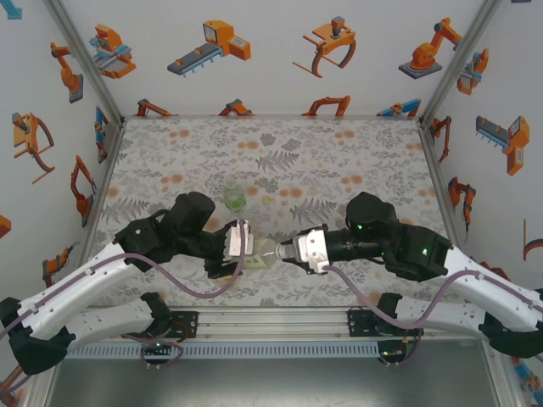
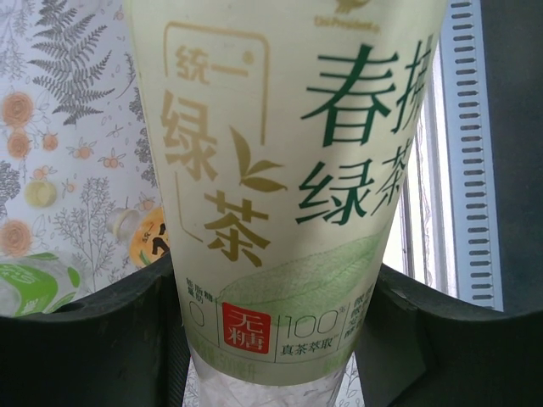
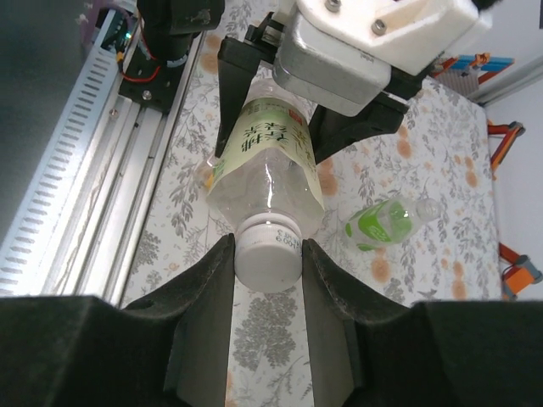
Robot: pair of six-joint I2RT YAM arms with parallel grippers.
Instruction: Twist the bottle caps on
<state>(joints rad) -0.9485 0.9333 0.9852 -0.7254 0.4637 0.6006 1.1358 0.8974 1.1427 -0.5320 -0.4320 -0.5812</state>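
Right gripper [image 3: 268,259] pinching white cap [image 3: 269,246] at mouth of clear bottle [image 3: 270,153]; left gripper [image 2: 271,297] clamps bottle body. Keep cap coaxial, twist gently, avoid cross-threading.

White cap [image 3: 268,254] sits on tilted clear bottle [image 3: 266,165].

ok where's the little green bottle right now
In the top view the short green bottle lies on the table just beyond the left gripper, left of centre.
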